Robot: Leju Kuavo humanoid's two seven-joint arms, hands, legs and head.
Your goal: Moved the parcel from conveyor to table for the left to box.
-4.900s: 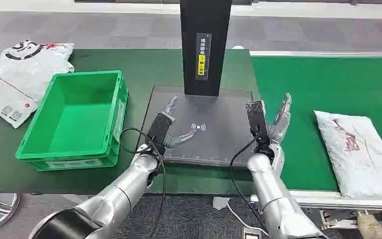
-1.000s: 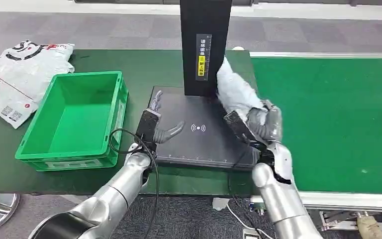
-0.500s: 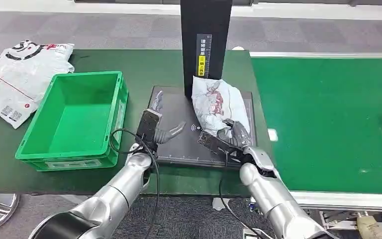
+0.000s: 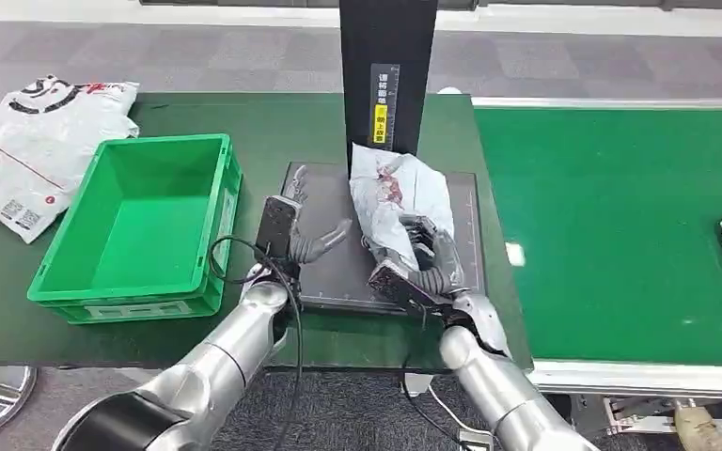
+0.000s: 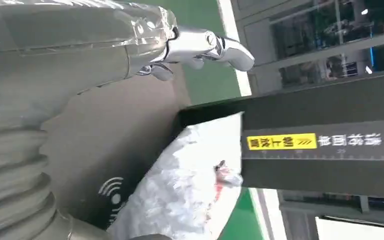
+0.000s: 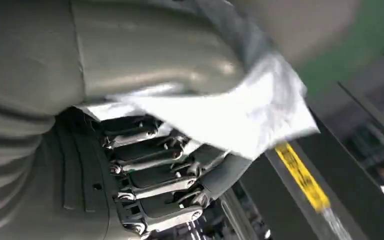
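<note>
Dark scanner pad (image 4: 334,268) now under parcel (image 4: 397,202), right hand (image 4: 420,265) lower.

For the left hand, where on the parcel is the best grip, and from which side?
Probably the parcel's long left edge, approached from the left hand's side. The bag is tilted up on the scanner pad; the right hand holds its near end, and the black post blocks the far end.
</note>
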